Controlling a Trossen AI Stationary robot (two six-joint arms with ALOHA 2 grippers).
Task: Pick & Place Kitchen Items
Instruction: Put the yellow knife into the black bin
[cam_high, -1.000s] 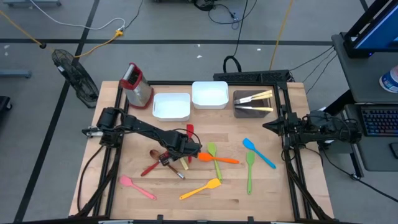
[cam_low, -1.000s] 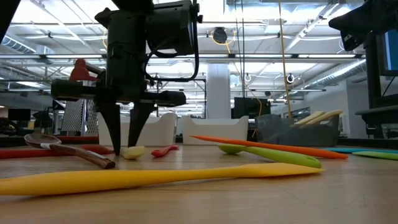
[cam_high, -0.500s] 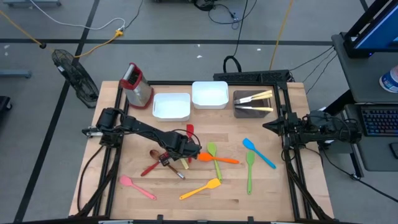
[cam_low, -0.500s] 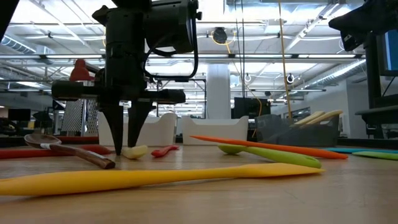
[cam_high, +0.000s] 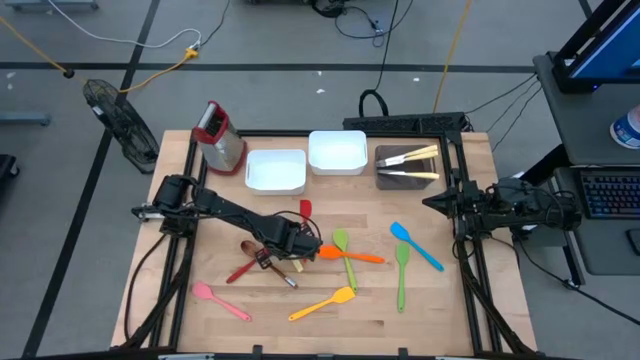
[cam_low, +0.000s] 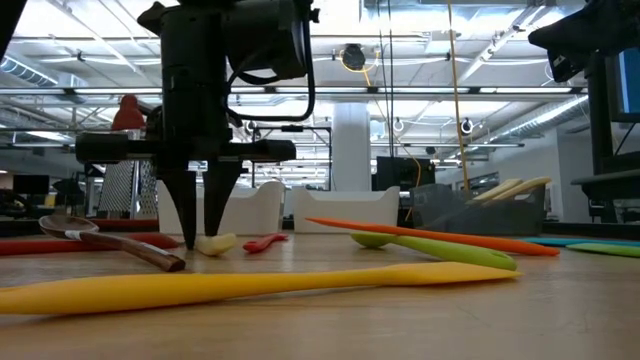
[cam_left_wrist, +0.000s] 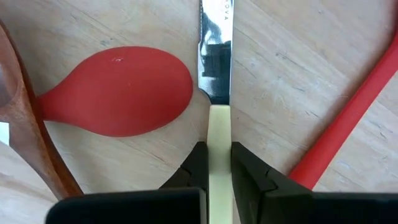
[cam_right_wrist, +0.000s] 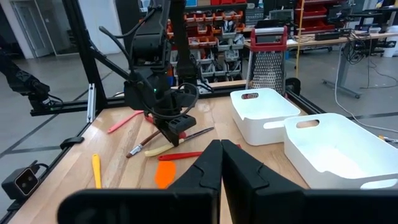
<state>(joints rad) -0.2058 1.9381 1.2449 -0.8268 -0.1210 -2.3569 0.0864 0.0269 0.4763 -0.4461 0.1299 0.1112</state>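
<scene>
Pale-handled steel knife (cam_left_wrist: 214, 93) lies flat on wooden table (cam_high: 440, 300) mid-left, beside red silicone spoon (cam_left_wrist: 118, 90) and brown wooden spoon (cam_left_wrist: 18, 124). Likely light, rigid, smooth blade slippery; take by handle. Left gripper (cam_left_wrist: 216, 163) down over it, fingers (cam_left_wrist: 198, 163) narrowed onto handle both sides, knife not lifted. Right gripper (cam_right_wrist: 219, 163) pinched closed, empty, parked at table's right edge.

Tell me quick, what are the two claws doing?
Left claw: closed on the knife, pale handle pinched.
Right claw: closed, holding nothing.
</scene>
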